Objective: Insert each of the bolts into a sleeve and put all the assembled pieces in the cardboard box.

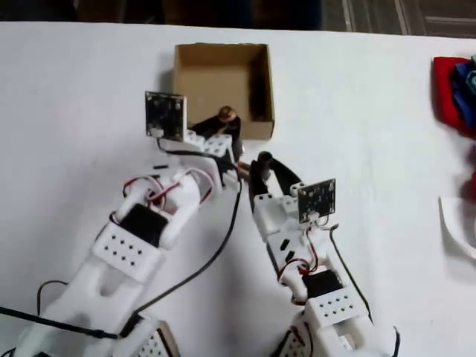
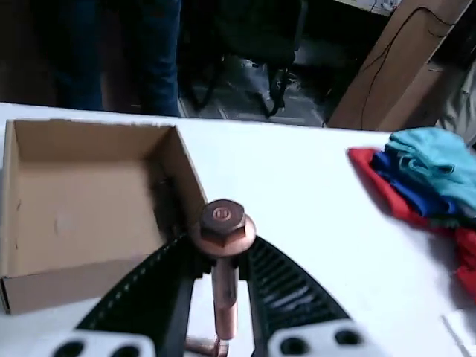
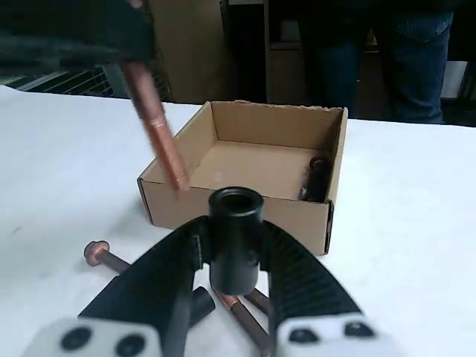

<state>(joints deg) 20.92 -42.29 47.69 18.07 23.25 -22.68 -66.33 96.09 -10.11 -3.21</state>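
- Bolt [image 2: 224,291], copper-coloured, is clamped just under its hex head by the left gripper [image 2: 223,253]. Its shaft points down toward the tabletop [image 1: 74,111].
- In the high view that bolt hangs by the near wall of the cardboard box [image 1: 187,89], toward the wall's right end.
- The cardboard box stands open near the far edge of the tabletop, roughly midway along it.
- A black sleeve [image 3: 234,234] stands upright with its open bore up, pinched between the fingers of the right gripper [image 3: 234,249]. It is on the near side of the box, close beside the left gripper, and the bolt's tip is apart from it.
- Inside the box a dark piece [image 3: 316,178] leans against the right wall. It is possibly a sleeve with a bolt in it, though the view is too dim to be sure.
- A loose bolt [image 3: 104,257] lies on the tabletop near the box's near left corner.
- Under the right gripper lie a second sleeve [image 3: 199,301] and a copper shaft [image 3: 245,320].
- Red and blue cloths [image 2: 424,178] sit at the tabletop's right edge.
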